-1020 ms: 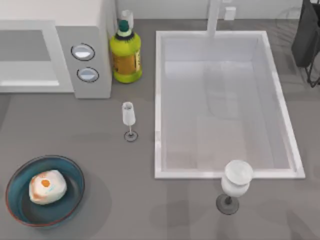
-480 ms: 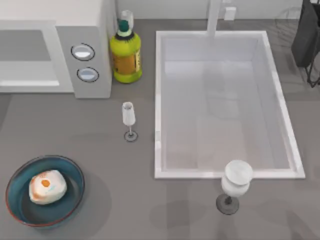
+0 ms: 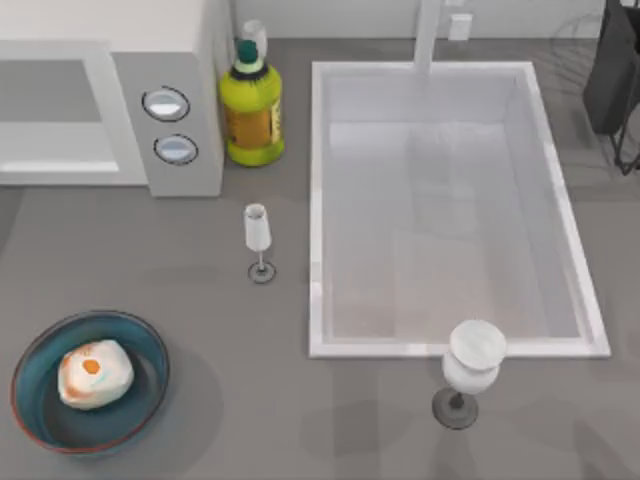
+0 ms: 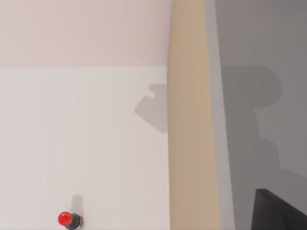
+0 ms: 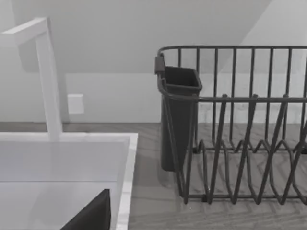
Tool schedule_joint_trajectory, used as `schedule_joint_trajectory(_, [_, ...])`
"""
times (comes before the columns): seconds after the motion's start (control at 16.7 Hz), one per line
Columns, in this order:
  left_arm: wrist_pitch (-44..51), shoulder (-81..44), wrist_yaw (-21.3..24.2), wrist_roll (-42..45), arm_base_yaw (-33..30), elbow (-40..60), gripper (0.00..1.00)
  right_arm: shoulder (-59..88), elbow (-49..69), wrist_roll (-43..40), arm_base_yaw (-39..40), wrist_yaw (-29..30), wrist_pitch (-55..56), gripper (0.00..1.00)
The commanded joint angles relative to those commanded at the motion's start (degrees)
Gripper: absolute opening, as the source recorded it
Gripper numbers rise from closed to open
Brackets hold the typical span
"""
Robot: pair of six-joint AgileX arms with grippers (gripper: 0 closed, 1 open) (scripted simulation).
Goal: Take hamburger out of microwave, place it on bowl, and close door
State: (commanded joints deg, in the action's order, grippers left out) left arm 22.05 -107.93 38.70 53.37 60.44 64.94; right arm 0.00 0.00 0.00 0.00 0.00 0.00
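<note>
The hamburger (image 3: pixel 93 372), a pale lump with an orange spot, lies inside the teal bowl (image 3: pixel 142 402) at the table's front left. At the back left stands the white microwave (image 3: pixel 170 35) with two round knobs. It stands open, its greyish inside showing beside the knob panel. A dark edge of my left gripper (image 4: pixel 280 213) shows in the left wrist view, which faces a pale wall and a tan strip. A dark edge of my right gripper (image 5: pixel 91 215) shows in the right wrist view, beside the sink's rim.
A yellow-green bottle (image 3: pixel 250 110) stands beside the microwave. A slim glass (image 3: pixel 258 240) stands left of the white sink (image 3: pixel 318 200), a wider stemmed glass (image 3: pixel 470 365) at its front edge. A dark dish rack (image 5: pixel 240 124) sits at the back right, near the faucet (image 5: pixel 45 72).
</note>
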Motion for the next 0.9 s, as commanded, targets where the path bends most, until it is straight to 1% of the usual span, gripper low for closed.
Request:
schedule_joint_trajectory(0.24, [0.1,0.4,0.0,-0.1,-0.4,-0.1,0.0,0.0,0.0,0.0,0.0,0.0,0.0,1.0])
schedule_joint_trajectory(0.36, [-1.2,2.5,-0.6,-1.4,-1.5,-2.2,0.0,0.0,0.0,0.0,0.0,0.0,0.0,1.0])
schedule_joint_trajectory(0.72, [-8.4,14.6,-3.9,-8.7,-8.1,-18.3,0.0,0.0,0.0,0.0,0.0,0.0,0.0,1.0])
schedule_joint_trajectory(0.9, [-10.5,18.0,-4.8,-10.9,-10.0,-22.0,0.0,0.0,0.0,0.0,0.0,0.0,0.0,1.0])
